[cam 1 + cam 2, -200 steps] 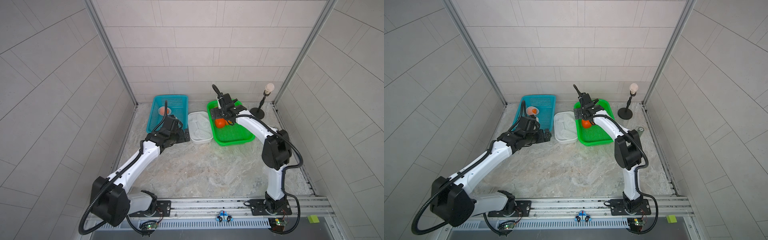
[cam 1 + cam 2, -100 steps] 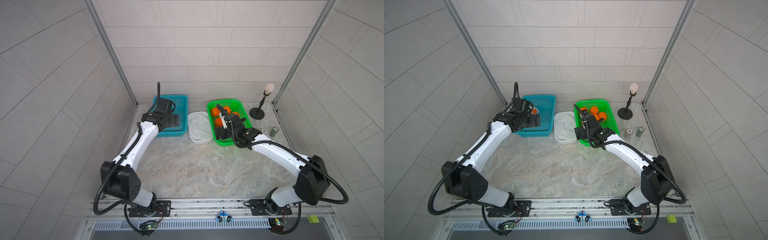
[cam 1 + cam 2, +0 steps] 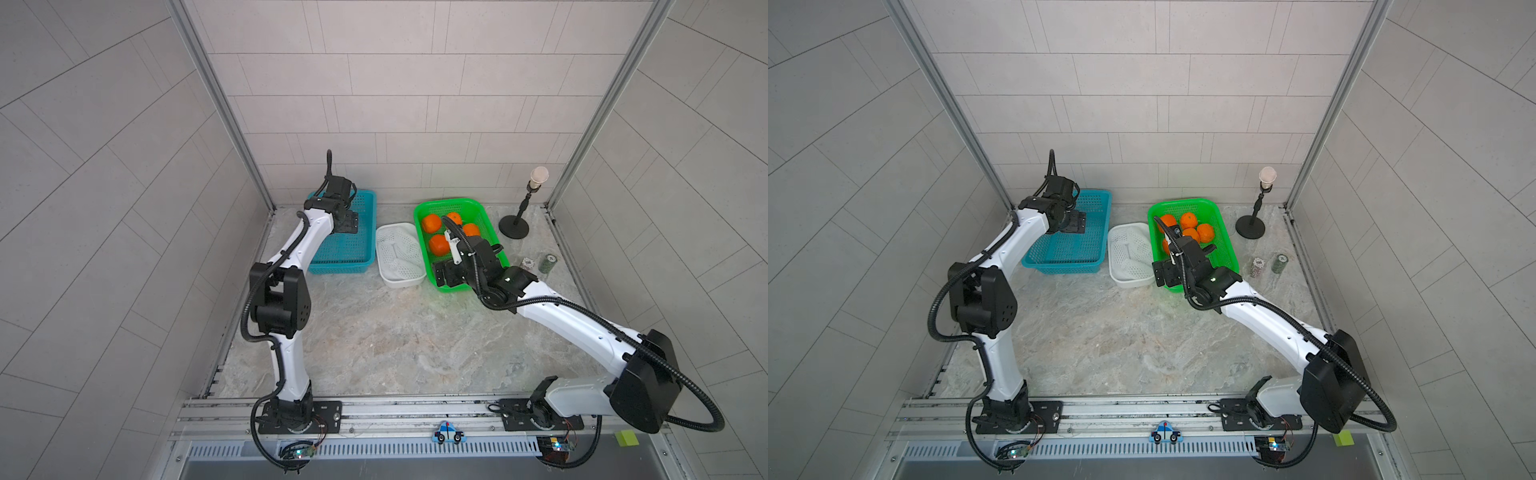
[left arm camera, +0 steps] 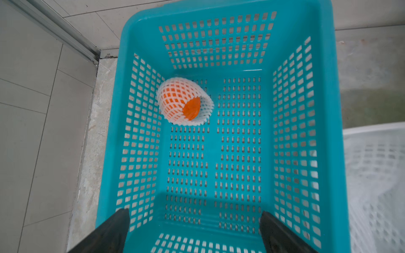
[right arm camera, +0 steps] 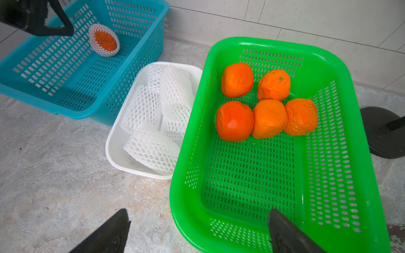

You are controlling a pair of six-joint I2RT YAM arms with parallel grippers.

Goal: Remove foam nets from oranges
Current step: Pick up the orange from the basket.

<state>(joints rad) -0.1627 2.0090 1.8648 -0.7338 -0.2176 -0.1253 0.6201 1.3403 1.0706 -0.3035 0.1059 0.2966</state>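
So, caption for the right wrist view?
Five bare oranges in the green basket, empty foam nets in the white tub, one netted orange remaining.

A robotics test cell in a laboratory is indicated. The workspace is enclosed on three sides by pale tiled panels (image 3: 395, 83) held in aluminium corner posts (image 3: 220, 104). Two white robot arms (image 3: 573, 324) are bolted by their bases (image 3: 291, 411) to a metal rail (image 3: 395, 411) along the front of a marble-patterned tabletop (image 3: 395, 340), with cables and a small circuit board (image 3: 557, 445) left exposed. Props are laid out at the back: a blue basket (image 3: 340, 266), a green basket (image 3: 446, 202), a white tub (image 3: 403, 284), oranges (image 5: 236, 80) and foam nets (image 5: 153, 149)
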